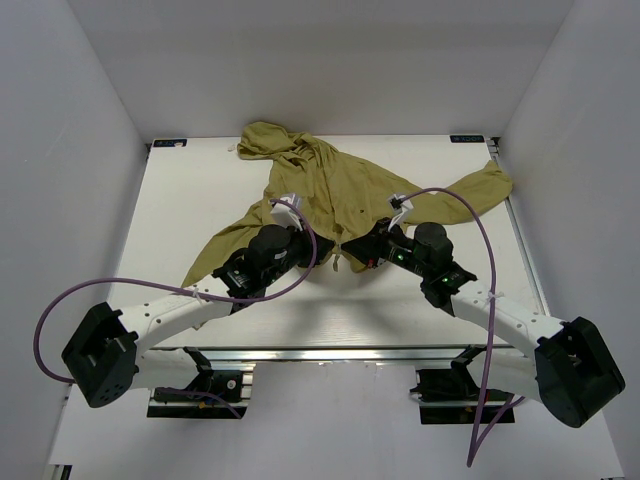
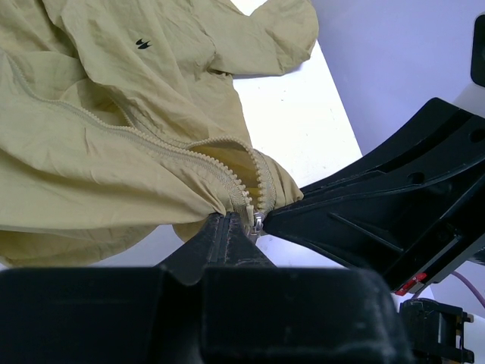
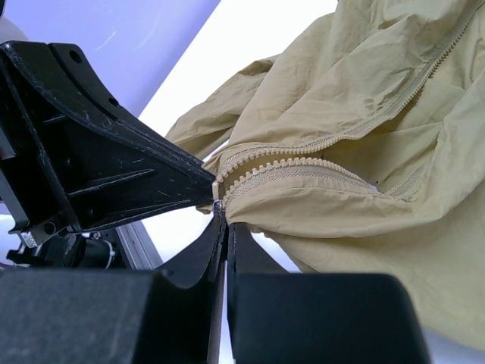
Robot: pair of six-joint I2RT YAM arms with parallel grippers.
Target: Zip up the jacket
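Observation:
The olive-yellow jacket (image 1: 330,185) lies spread on the white table (image 1: 200,190), hood at the back left and sleeves out to both sides. Both grippers meet at the bottom of its front zipper (image 1: 340,255). My left gripper (image 1: 325,258) is shut on the hem fabric (image 2: 227,199) right beside the small silver slider (image 2: 258,224). My right gripper (image 1: 357,255) is shut on the slider (image 3: 217,205) at the zipper's lower end. Just above the slider the two rows of teeth (image 3: 303,168) stand apart. The right gripper's black finger (image 2: 364,220) nearly touches the left one.
White walls close in the table at the back and on both sides. An aluminium rail (image 1: 320,352) runs along the near edge. Purple cables (image 1: 480,240) loop above both arms. The jacket's right sleeve (image 1: 485,185) reaches the table's right edge.

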